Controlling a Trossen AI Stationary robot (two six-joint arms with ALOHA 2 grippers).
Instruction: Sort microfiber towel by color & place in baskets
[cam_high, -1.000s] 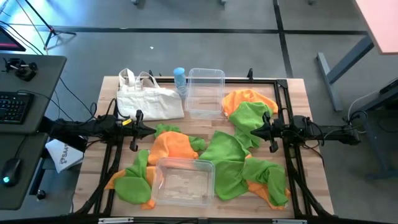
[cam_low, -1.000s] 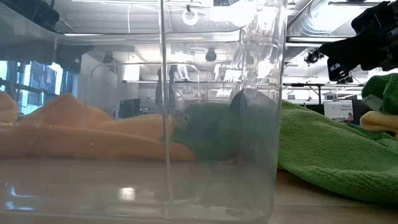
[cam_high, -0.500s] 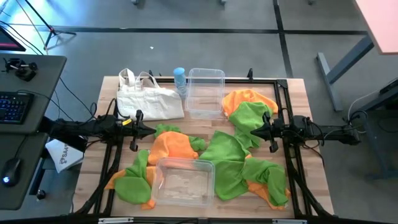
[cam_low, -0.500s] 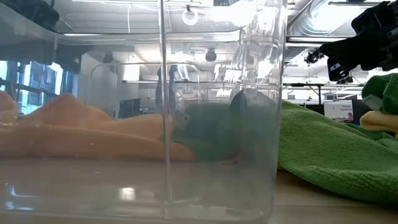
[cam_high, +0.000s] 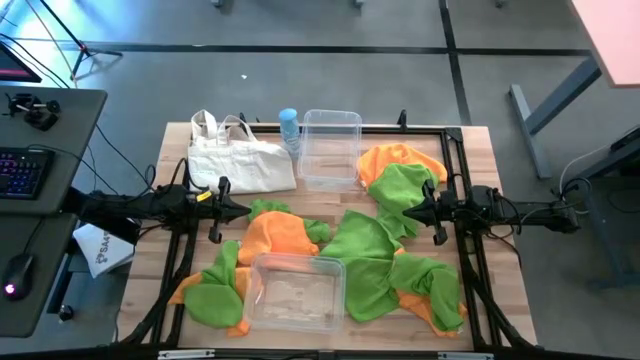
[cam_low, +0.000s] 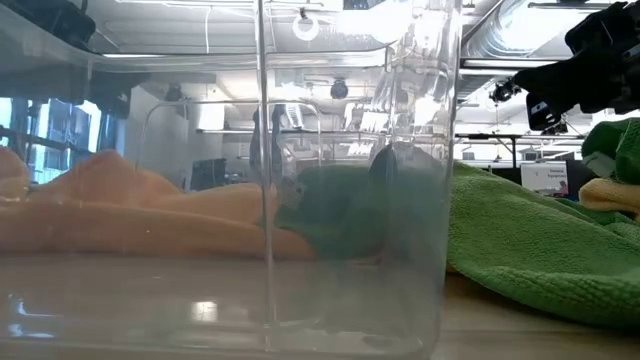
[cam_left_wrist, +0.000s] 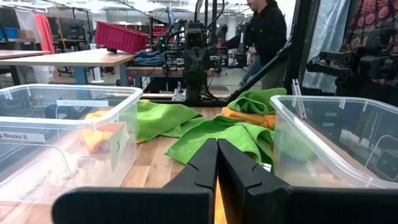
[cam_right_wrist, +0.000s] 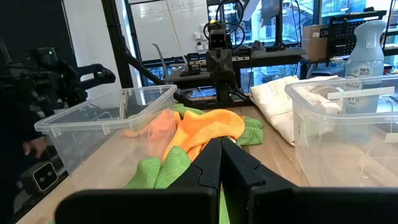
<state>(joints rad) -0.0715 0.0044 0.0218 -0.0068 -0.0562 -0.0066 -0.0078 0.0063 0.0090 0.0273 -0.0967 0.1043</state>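
Observation:
Several orange and green microfiber towels lie crumpled across the table's middle and near part: an orange one, a green one, and an orange and green pair by the far bin. One clear bin stands at the far middle and another at the near middle. My left gripper is shut and hovers at the left end of the towel pile; its wrist view shows the shut fingers pointing at green towels. My right gripper is shut and hovers over the green towel on the right.
A white canvas tote bag lies at the far left, with a spray bottle beside the far bin. In the low view the near bin's wall fills the front. A person stands beyond the table. A desk with a keyboard is to the left.

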